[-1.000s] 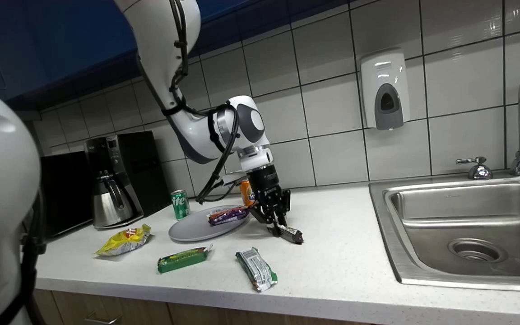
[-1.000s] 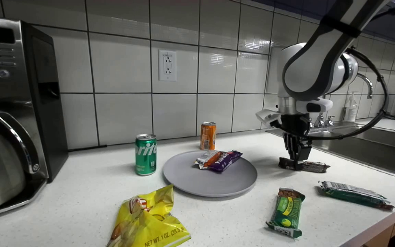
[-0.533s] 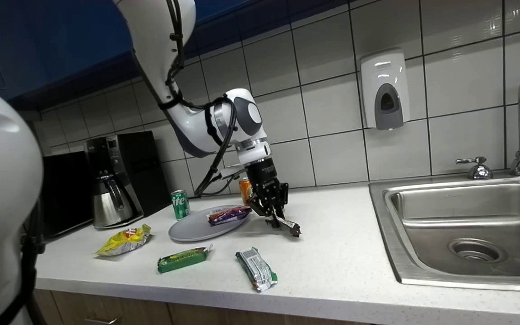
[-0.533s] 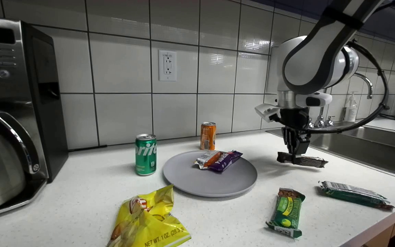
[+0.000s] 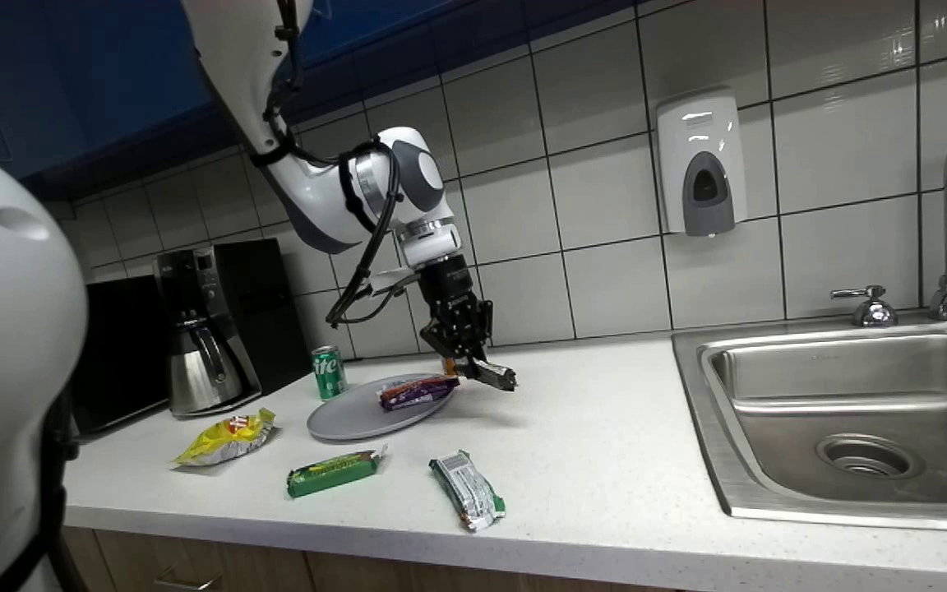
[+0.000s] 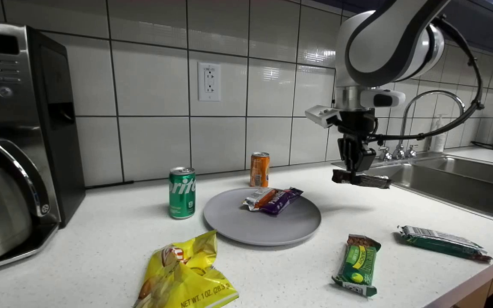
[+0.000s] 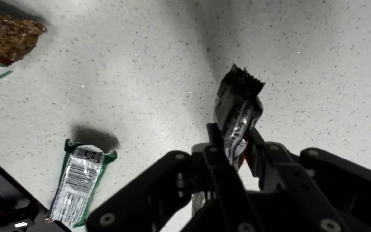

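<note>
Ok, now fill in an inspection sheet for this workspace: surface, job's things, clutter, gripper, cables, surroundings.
Surface: white speckled countertop; spills, nothing seen.
Job's things: dark-wrapped bar, raised off the countertop.
Clutter: gray plate bearing an orange-wrapped bar and a purple-wrapped bar; label-up green bar, barcode-up green bar and yellow chip bag lying on the countertop; green can and orange can upright.
Gripper: the gripper is closed on the dark-wrapped bar near its middle.
Cables: black cable loops out beside the wrist; snags, nothing seen.
Surroundings: coffee maker, metal sink, soap dispenser on the tiled wall.
</note>
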Robot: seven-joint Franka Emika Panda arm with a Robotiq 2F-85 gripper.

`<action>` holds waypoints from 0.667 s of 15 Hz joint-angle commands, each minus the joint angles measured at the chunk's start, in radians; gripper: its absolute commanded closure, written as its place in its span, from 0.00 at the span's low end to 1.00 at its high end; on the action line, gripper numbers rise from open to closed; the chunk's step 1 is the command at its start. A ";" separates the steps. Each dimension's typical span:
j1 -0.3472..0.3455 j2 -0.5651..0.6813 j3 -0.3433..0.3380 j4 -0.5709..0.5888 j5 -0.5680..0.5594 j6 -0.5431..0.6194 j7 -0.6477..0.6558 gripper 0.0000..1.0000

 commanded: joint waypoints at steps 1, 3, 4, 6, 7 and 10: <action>-0.006 -0.046 0.040 0.011 0.002 -0.060 -0.072 0.94; -0.004 -0.052 0.060 0.015 0.006 -0.071 -0.112 0.95; -0.002 -0.054 0.069 0.018 0.007 -0.074 -0.132 0.95; 0.000 -0.046 0.085 0.027 0.007 -0.078 -0.168 0.95; 0.000 -0.040 0.091 0.035 0.015 -0.081 -0.186 0.95; 0.005 -0.028 0.108 0.050 0.015 -0.082 -0.240 0.95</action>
